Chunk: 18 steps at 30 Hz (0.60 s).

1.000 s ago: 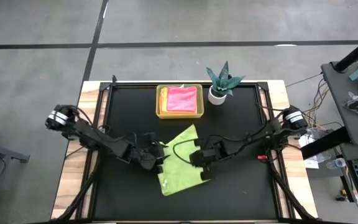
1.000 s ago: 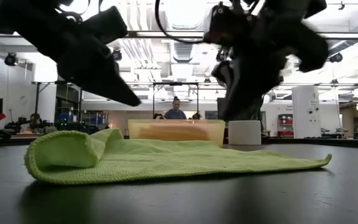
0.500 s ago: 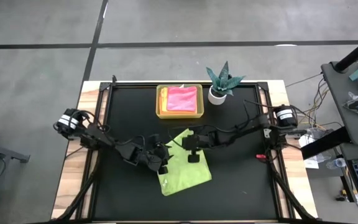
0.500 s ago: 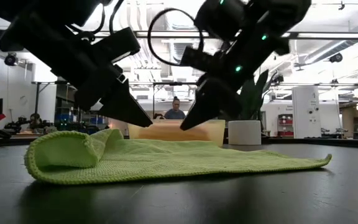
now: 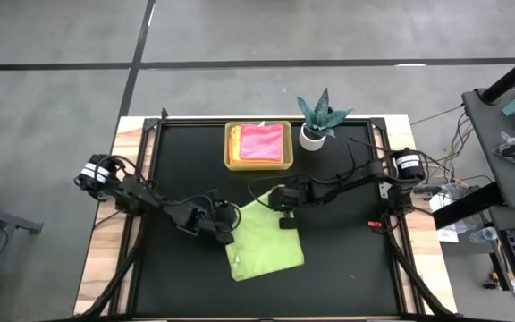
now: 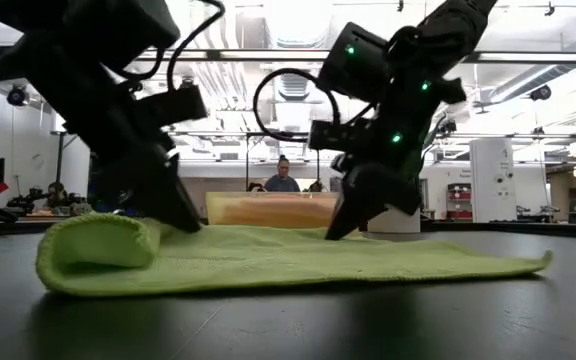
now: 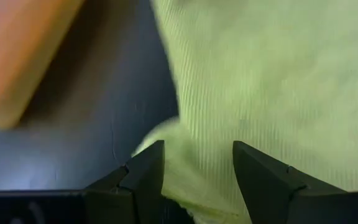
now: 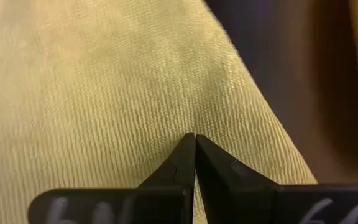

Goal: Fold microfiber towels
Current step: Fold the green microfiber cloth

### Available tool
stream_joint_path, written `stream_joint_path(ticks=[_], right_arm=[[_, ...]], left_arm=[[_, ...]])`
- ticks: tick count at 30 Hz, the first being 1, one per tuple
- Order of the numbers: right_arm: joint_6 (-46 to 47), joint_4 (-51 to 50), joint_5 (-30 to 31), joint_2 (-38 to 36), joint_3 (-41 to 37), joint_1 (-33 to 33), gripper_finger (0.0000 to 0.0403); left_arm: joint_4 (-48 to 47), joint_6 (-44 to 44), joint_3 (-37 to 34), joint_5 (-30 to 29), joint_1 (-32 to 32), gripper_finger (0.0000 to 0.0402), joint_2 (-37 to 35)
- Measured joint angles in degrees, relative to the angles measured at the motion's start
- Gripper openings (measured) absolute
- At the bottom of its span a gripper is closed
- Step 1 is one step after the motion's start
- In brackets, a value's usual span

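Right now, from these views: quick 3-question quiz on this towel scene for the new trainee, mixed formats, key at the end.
1. True or false: the right gripper has its fingers open above the lime green towel.
2. Which towel lies on top in the yellow tray? A) turquoise B) pink C) lime green
3. Fill in: the left gripper is open at the lime green towel's ____ edge, seen from above.

Key:
1. False; its fingers are shut.
2. B; the pink towel.
3. Left, where the cloth is rolled over.
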Motion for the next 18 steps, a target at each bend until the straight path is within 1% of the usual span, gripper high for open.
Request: stream_joint_path(ticks=[5, 9, 13, 16, 18], right_arm=[[3.39, -11.55, -1.43, -0.15, -0.03, 2.92, 0.0008], [6.10, -15.26, -1.19, -0.86, -0.07, 5.59, 0.0008], [7.10, -15.49, -1.12, -3.19, -0.13, 8.05, 0.0008], [8.34, -16.50, -2.49, -5.62, -0.45, 9.55, 0.0008], [8.44, -16.65, -3.18, -7.25, -0.62, 10.35, 0.0008]], left_arm=[[-6.97, -5.78, 0.30, 7.46, -0.01, 0.0175, -0.77], [-11.36, -10.04, 0.48, 9.70, -0.07, 0.0175, -1.44], [-13.38, -10.16, 0.37, 11.12, -0.07, 0.0175, -2.76], [-14.14, -8.38, 0.55, 16.91, -0.10, 0.0175, -4.70], [-13.74, -6.95, 0.79, 19.39, -0.22, 0.0175, -6.60]])
